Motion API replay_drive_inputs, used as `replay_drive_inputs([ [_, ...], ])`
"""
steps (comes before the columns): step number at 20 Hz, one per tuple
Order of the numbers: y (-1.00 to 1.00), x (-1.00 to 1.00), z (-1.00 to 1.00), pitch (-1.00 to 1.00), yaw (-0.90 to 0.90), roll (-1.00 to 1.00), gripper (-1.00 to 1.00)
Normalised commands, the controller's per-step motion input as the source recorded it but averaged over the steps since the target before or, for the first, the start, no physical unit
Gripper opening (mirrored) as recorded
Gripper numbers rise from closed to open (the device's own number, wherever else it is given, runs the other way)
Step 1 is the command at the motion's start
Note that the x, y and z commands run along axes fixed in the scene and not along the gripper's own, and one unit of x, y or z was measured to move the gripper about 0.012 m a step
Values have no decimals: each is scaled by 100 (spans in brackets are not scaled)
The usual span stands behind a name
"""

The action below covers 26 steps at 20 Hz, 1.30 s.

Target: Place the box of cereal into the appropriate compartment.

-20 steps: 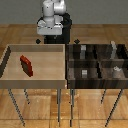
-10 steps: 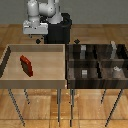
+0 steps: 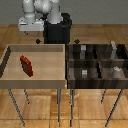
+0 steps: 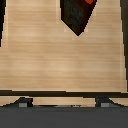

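Since the earlier frames, the robot arm has swung toward the exterior view's left, its gripper now above the far edge of the light wooden tray. Its jaws are open. The box of cereal stands in the tray, untouched. The dark compartment organizer sits beside the tray.

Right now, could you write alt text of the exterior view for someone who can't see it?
A small red cereal box stands in a shallow light wooden tray. Beside it, at the exterior view's right, stands a dark compartmented bin holding small grey blocks. The white robot arm's gripper hovers behind the tray.
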Motion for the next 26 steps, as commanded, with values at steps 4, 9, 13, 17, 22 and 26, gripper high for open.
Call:
replay_drive_inputs([
  [4,0,0,0,0,44,0,100],
  [9,0,0,0,0,87,0,100],
  [13,0,0,0,0,91,0,100],
  [17,-25,0,0,0,26,0,100],
  [22,-100,0,0,0,0,0,100],
  [26,-25,31,0,0,0,0,100],
])
